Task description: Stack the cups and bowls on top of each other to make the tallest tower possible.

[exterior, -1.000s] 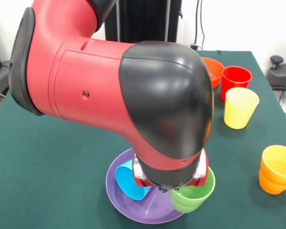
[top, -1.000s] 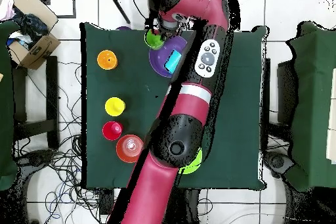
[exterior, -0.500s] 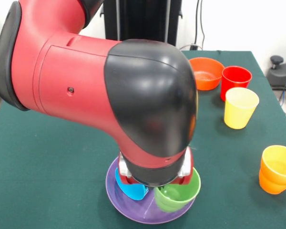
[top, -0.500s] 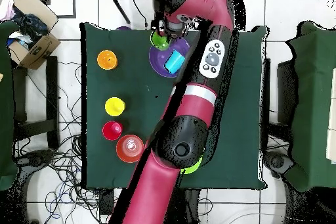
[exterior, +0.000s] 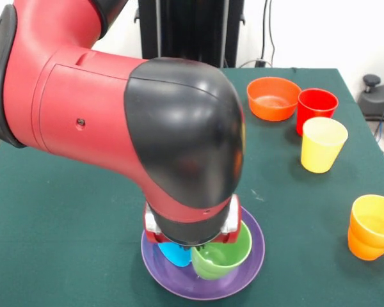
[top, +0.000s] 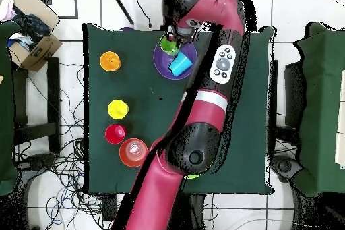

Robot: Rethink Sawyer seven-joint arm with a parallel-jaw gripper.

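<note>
Arm hiding purple bowl, green cup

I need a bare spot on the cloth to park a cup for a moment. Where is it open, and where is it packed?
Open cloth lies between the purple bowl and the yellow cup, and more between that bowl and the orange cup. The bowl itself is crowded: the green cup, the blue cup and the arm sit over it. The orange bowl, red cup and yellow cup cluster tightly.

A wide purple bowl holds a green cup, upright, and a blue cup on its side. Well apart stand an orange bowl, red cup, yellow cup and orange cup.
</note>
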